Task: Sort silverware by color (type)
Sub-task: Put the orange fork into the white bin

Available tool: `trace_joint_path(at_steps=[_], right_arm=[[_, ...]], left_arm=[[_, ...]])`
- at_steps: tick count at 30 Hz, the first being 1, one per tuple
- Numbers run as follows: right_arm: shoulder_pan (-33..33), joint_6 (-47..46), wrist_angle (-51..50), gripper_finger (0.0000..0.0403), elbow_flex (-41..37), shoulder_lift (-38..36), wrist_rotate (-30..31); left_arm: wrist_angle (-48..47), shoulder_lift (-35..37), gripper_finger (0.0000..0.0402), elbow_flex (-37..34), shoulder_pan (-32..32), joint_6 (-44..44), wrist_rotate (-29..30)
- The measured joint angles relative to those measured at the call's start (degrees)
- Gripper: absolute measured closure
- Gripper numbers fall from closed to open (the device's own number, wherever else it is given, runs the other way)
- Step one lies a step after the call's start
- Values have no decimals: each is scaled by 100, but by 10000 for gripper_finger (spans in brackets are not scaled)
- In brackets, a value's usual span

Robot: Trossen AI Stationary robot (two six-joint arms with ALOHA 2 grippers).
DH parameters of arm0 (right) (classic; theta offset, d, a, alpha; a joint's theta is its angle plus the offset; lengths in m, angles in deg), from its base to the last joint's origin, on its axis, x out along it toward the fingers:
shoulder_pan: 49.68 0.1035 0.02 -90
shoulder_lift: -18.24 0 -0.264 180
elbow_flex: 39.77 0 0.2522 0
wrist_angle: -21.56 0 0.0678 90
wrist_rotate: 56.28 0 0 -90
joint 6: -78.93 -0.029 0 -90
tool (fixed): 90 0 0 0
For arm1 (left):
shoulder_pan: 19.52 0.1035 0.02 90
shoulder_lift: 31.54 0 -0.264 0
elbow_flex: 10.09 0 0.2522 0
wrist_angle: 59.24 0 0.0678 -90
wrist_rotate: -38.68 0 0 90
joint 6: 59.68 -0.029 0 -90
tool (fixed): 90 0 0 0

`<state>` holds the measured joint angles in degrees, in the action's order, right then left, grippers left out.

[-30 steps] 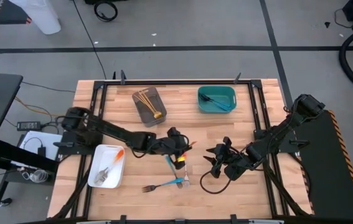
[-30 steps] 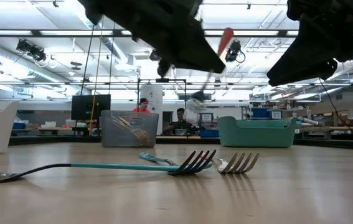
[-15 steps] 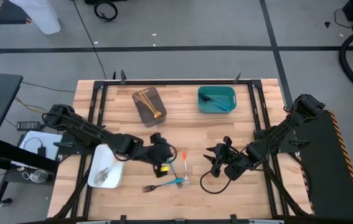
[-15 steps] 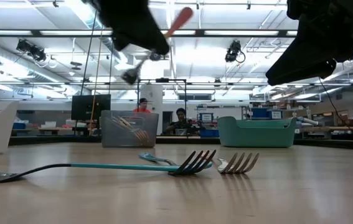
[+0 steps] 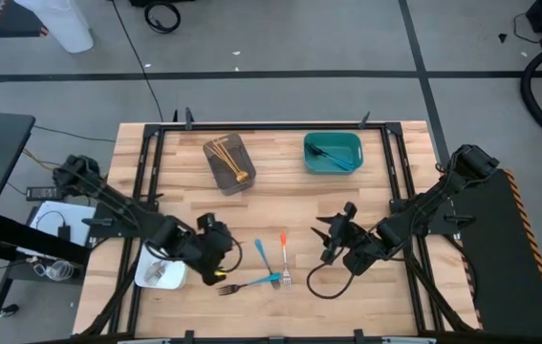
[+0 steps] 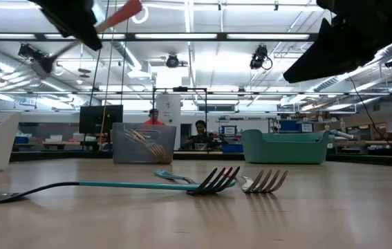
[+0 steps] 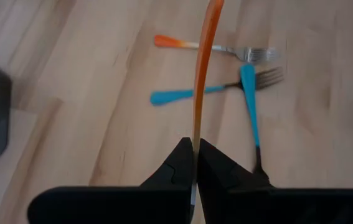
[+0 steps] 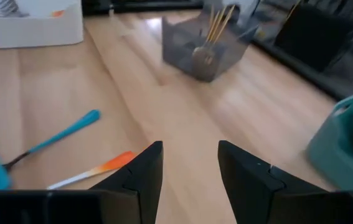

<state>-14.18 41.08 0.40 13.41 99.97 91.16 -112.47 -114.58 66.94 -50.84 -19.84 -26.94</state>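
My left gripper [image 5: 217,254] hangs over the table's near-left part beside the white tray [image 5: 154,275], shut on an orange-handled fork [image 7: 202,74]. On the table lie another orange-handled fork [image 5: 284,252] and two blue-handled forks [image 5: 263,256] [image 5: 251,284], the latter pair crossed; their tines show in the low view [image 6: 213,180]. My right gripper [image 5: 332,236] hovers open, just right of these forks. The grey tray [image 5: 229,164] holds gold forks, and the teal tray [image 5: 333,153] holds blue ones. My left gripper pinches the orange-handled fork between its two fingers, about where the orange handle fades to metal [image 7: 195,138]. The handle runs on ahead, along the fingers. The fork is lifted clear and tilted, with its handle end [image 6: 125,12] higher than its head [image 6: 44,65].
The white tray, partly under my left arm, holds some cutlery [image 8: 30,25]. Black rails frame the table [image 5: 146,182]. Bare wood lies between the grey tray and the loose forks [image 5: 280,205]. People show in the room beyond the table [image 6: 200,131].
My left gripper has carried the orange-handled fork from above the loose forks toward the table's left and near edges, up to the white tray, and the fork has swung its handle around. My right gripper has risen a little. The forks on the table have not moved.
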Motion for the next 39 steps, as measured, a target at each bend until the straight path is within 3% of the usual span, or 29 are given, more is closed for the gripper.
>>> trace_joint_path(at_steps=[4, 20, 39], right_arm=[[-67, 305, 58, 238, 0, 1, 309], [-237, 344, 154, 238, -210, 1, 251], [-239, 311, 266, 238, -221, 1, 284]], left_arm=[[-455, 204, 386, 3, -210, 521, 14], [-2746, 520, 386, 2, -1325, 3126, 123], [-3802, 509, 386, 2, -2151, 4936, 158]])
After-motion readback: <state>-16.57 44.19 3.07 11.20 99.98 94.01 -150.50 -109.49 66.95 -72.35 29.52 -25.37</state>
